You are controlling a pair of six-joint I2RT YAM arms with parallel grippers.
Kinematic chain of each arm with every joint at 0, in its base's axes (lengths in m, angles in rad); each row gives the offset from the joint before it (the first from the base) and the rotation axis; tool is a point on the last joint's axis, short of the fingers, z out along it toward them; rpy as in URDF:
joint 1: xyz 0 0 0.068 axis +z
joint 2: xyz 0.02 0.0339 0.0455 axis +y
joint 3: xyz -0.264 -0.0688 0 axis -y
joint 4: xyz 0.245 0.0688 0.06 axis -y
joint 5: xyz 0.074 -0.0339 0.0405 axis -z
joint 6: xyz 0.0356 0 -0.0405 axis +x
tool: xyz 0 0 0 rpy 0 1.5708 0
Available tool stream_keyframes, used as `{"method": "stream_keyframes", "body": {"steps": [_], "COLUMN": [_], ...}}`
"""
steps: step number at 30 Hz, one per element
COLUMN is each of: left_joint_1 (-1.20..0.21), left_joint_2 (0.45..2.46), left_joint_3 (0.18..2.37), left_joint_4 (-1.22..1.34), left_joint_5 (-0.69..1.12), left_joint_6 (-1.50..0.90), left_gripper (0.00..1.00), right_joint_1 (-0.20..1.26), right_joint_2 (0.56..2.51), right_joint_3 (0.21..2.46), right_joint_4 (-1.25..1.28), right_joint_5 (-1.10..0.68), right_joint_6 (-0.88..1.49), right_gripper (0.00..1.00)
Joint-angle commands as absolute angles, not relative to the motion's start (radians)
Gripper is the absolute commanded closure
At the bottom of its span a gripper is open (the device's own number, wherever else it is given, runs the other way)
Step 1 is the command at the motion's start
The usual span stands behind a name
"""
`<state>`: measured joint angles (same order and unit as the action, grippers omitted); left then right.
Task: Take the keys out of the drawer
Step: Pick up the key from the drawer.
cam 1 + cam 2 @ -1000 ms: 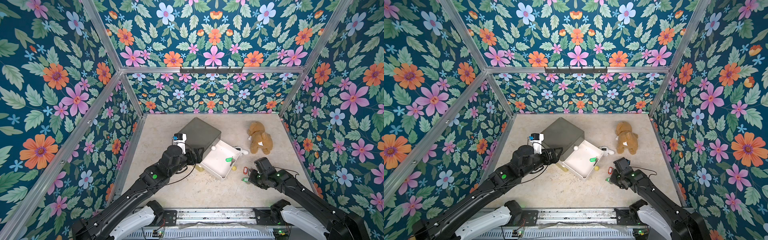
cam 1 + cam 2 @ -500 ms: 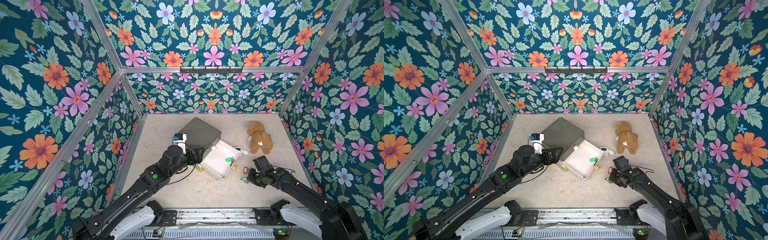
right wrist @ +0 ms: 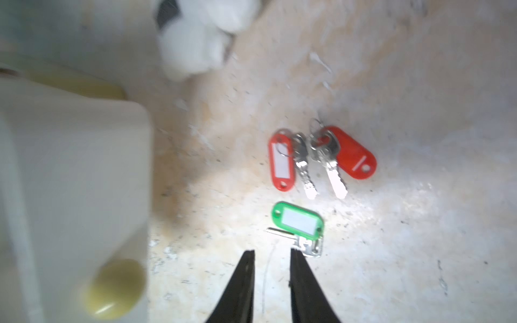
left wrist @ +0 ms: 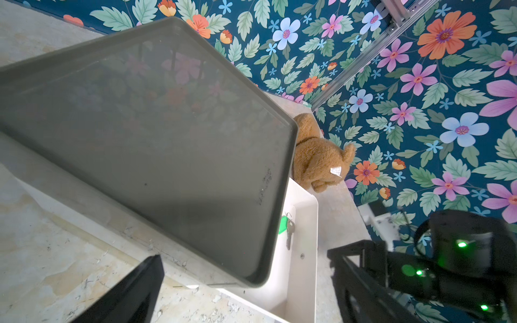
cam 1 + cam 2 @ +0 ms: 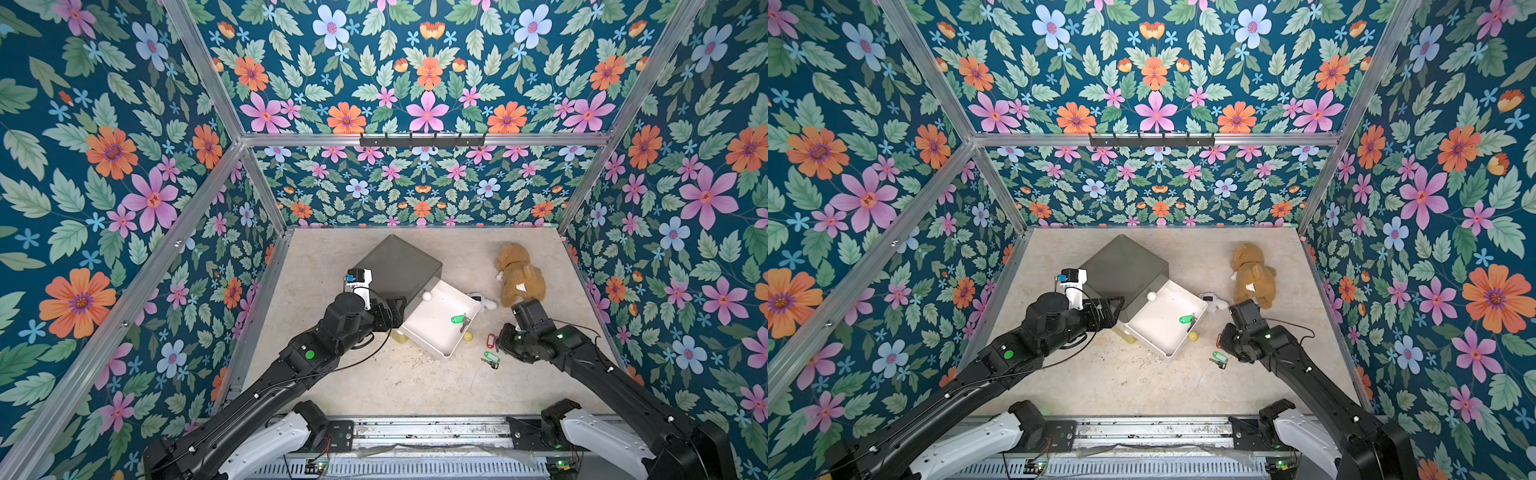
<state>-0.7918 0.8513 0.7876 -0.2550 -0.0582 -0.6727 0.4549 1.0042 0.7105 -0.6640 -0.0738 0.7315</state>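
We are hovering our right gripper [image 3: 271, 251], narrowly parted and empty, beside the green-tagged key [image 3: 298, 221] and red-tagged keys [image 3: 281, 159] on the tabletop [image 5: 374, 382], lower centre-right; another key [image 5: 457, 319] is sitting in the drawer [image 5: 428, 334]; left gripper [image 5: 392, 311] unclear.

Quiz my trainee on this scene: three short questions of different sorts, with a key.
1. True or false: the white drawer is empty.
2. How many tagged keys lie on the table outside the drawer? A) two B) three C) five
3. Fill in: the right claw has its jaws ___, with nothing between them.
Key:
1. False: one green key lies in it.
2. B: two red keys and a second green key.
3. Open.
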Motion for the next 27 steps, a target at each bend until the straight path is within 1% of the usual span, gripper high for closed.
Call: {"method": "stream_keyframes", "body": {"steps": [1,5,10,14,20,27], "left_joint_1": [-0.791,-0.791,-0.791,-0.791,-0.79,-0.789], "left_joint_2": [0.842,0.836,0.808,0.783,0.774,0.778], "left_joint_3": [0.779,0.778,0.766,0.752,0.736,0.731], "left_joint_4": [-0.232,-0.246,-0.268,-0.283,-0.276,-0.266], "left_joint_5": [-0.092,-0.112,-0.131,-0.143,-0.144,-0.142], "left_joint_6": [-0.648,-0.627,-0.611,-0.607,-0.609,-0.609], "left_gripper": [0.01,0.01,0.01,0.01,0.01,0.01], "right_joint_1": [0.479,0.546,0.57,0.597,0.621,0.641], "right_joint_2": [1.058,1.244,1.459,1.584,1.717,1.773], "right_joint_3": [0.859,1.101,1.276,1.387,1.485,1.519], "right_joint_4": [-0.767,-0.867,-0.934,-0.955,-0.99,-1.05], "right_joint_5": [-0.05,-0.042,-0.057,-0.044,-0.032,0.029], "right_joint_6": [0.673,0.603,0.511,0.475,0.453,0.436], "right_gripper": [0.73,0.7,0.67,0.66,0.64,0.62]}}
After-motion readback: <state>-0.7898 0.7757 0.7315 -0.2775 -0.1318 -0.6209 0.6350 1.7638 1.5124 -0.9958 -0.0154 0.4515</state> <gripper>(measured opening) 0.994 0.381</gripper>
